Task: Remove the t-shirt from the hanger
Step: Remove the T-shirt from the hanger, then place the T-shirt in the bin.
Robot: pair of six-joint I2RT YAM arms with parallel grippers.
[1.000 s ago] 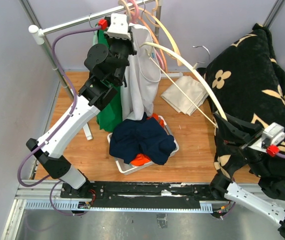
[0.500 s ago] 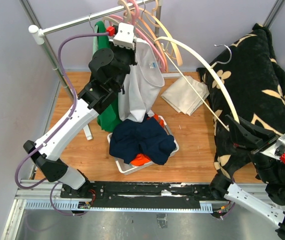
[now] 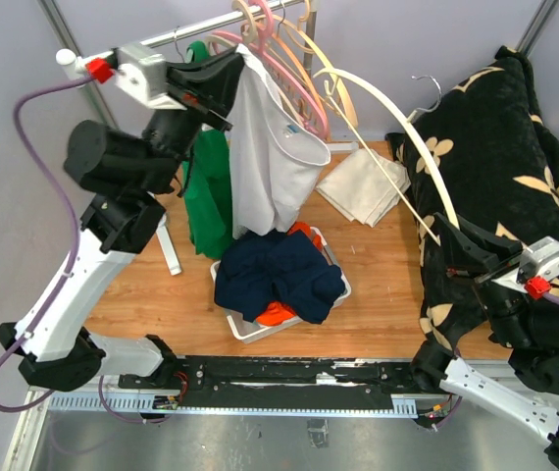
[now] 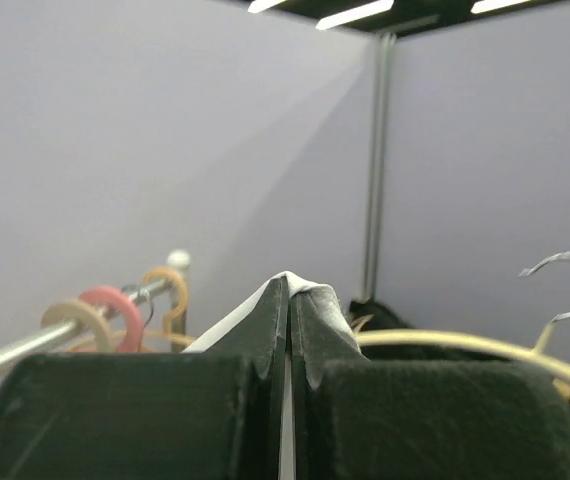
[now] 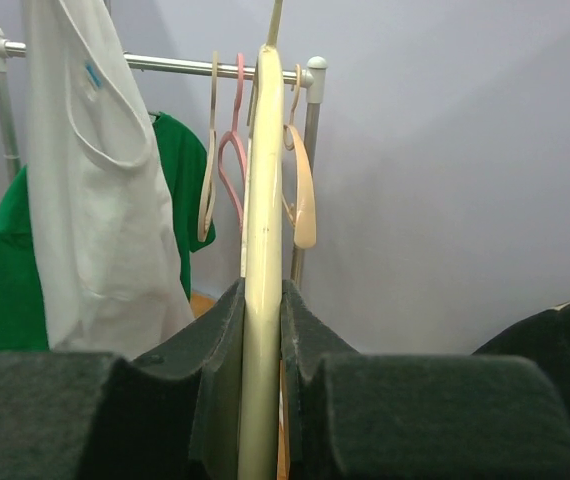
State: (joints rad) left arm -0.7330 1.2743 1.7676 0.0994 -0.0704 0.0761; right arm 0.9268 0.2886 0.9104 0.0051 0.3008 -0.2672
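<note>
Left claw (image 3: 232, 69) clenched on a fold of the white cotton t-shirt (image 3: 265, 147), high up beside the silver metal clothes rail (image 3: 177, 37) — the left wrist view shows the two fingers pressed together with a peak of white fabric (image 4: 300, 285) pinched between them. The shirt hangs from that grip alone, draping straight down in front of a green t-shirt (image 3: 206, 196) on the rail, its hem reaching a white plastic laundry basket (image 3: 250, 332) heaped with a navy garment (image 3: 275, 275) and an orange one (image 3: 278, 312).

Right claw (image 3: 456, 240), at the other side of the wooden surface (image 3: 378, 285), grips the long cream-coloured curved hanger (image 3: 397, 147) by one arm. In the right wrist view the fingers close on either side of the pale bar (image 5: 263, 200). The hanger arcs up and away toward the rail, its silver wire hook (image 3: 427, 86) in the air and off the rail. From the right wrist the white shirt (image 5: 95, 200) hangs well to the left of the hanger, with pink and cream hangers (image 5: 233, 150) on the rail (image 5: 180, 65) between them.

A folded cream cloth (image 3: 363, 186) lies on the surface near the back wall — a black blanket with cream flowers (image 3: 495, 137) fills the right side.
</note>
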